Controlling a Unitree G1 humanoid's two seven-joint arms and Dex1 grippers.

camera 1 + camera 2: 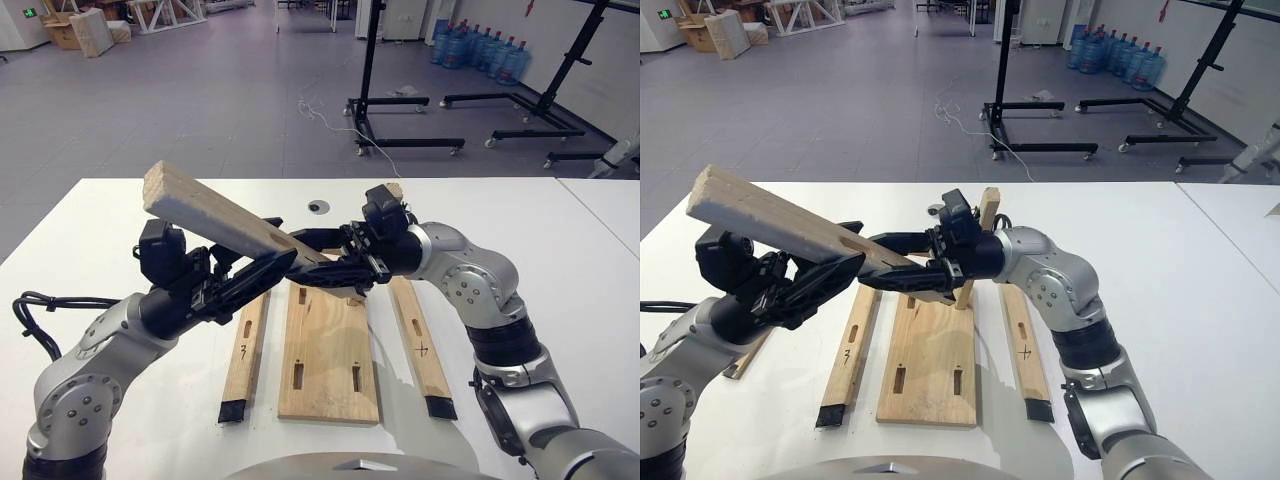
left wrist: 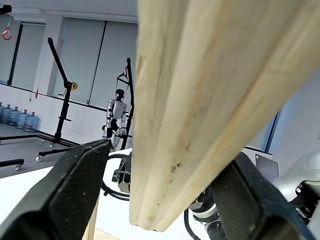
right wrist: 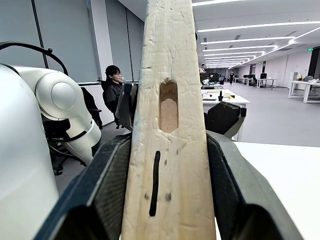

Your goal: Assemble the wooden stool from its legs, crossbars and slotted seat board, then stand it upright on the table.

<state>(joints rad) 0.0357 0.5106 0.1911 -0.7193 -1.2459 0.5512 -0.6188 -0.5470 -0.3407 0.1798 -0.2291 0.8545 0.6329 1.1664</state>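
- 2 pads of my left gripper (image 2: 170,165) are clamped narrow on the raised leg (image 1: 215,215), 1 finger on each side of the wood, about midway along it.
- 2 pads of my right gripper (image 3: 167,150) close on the same leg lower down, with its oval slot just past my fingertips.
- 1 piece is shared by both hands. It is held clear of the table (image 1: 120,220), tilted, with its high end out to the far left and its low end over the far edge of the seat board (image 1: 325,370).
- 3 parts lie flat below. The seat board lies in the middle with its slots facing up, the left leg (image 1: 245,355) lies just beside it, and the right leg (image 1: 420,345) lies on the other side. Both legs have their black feet toward the near edge.
- 1 slim upright stick (image 1: 987,205) rises just behind my right gripper. I cannot tell whether it is seated in the board.
- My reading of the step: the stool is barely begun, and I am passing this leg from my right gripper to my left.
- The next move calls for my right gripper to let go while my left keeps hold, so the leg neither twists nor slips. The low end has to be squared to the slot before any push down.
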